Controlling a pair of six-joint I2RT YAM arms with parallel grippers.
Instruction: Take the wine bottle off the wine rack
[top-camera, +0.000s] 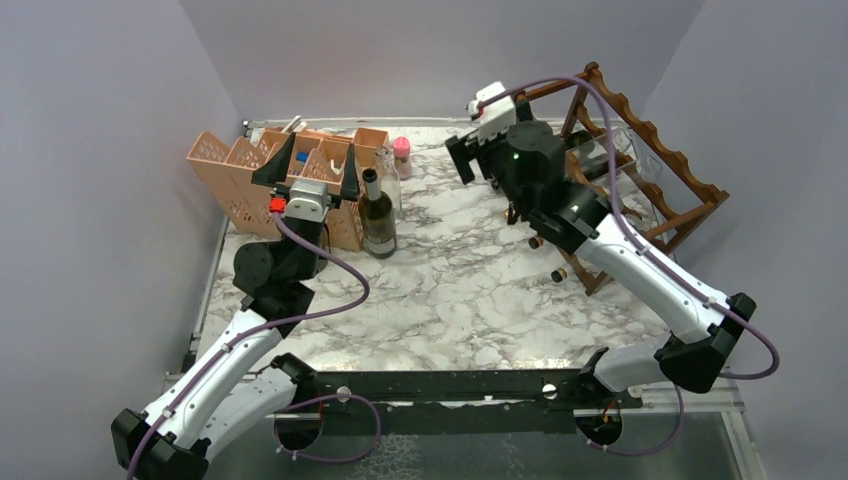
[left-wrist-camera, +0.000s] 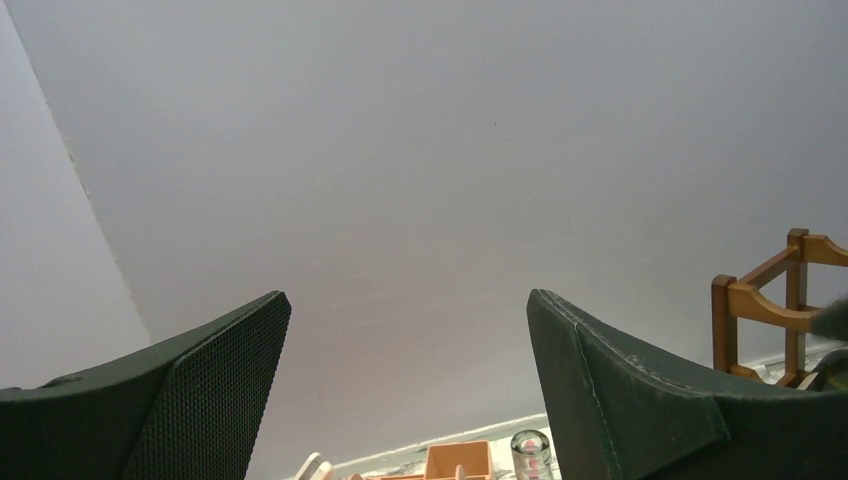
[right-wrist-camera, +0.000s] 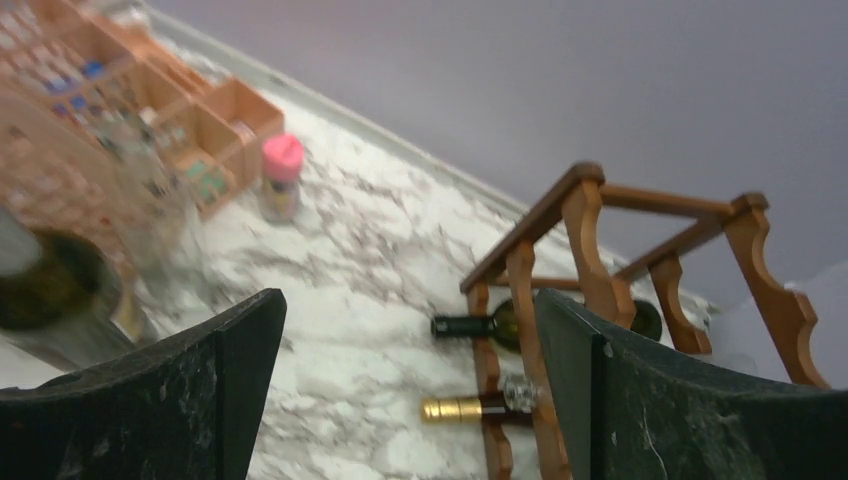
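Wine rack (right-wrist-camera: 592, 250) at 2 o'clock on the table (top-camera: 450, 300). A wine bottle (right-wrist-camera: 470, 325) lies in a low tier, a gold-capped bottle (right-wrist-camera: 455, 408) beside it, necks poking out toward 8 o'clock. Step looks like the reach: right gripper (right-wrist-camera: 408, 330) sits at the rack's 10 o'clock, fingers apart, nothing between them. Next it needs to drop, line up on a neck and close, then pull straight out along the cradle. The front post crowds the necks. Left gripper (top-camera: 311, 170) points up at 10 o'clock, spread and empty, by a standing bottle (top-camera: 377, 215), peach organiser (top-camera: 240, 160) and pink-lidded jar (top-camera: 402, 152) — all well clear.
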